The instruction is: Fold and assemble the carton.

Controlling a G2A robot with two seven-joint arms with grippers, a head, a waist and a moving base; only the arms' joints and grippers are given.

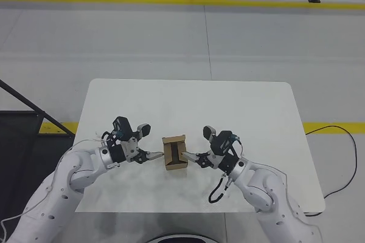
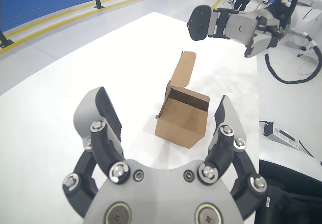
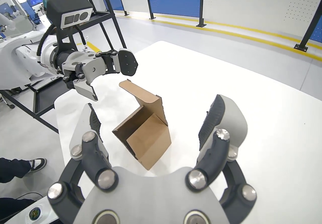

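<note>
A small brown carton [image 1: 174, 152] stands on the white table [image 1: 243, 109] between my two arms, its top open and one lid flap raised. In the left wrist view the carton [image 2: 183, 119] sits just beyond my open left gripper [image 2: 166, 111], with the flap pointing up and away. My left gripper [image 1: 151, 156] is close to the carton's left side. In the right wrist view the carton [image 3: 147, 132] lies between the spread fingers of my open right gripper [image 3: 153, 119]. My right gripper [image 1: 193, 158] is at the carton's right side. Neither gripper holds anything.
The table has bare room behind the carton and to both sides. A black shelf frame [image 3: 40, 99] stands off the table's left side. A small grey device [image 2: 281, 134] lies on the floor beyond the table edge.
</note>
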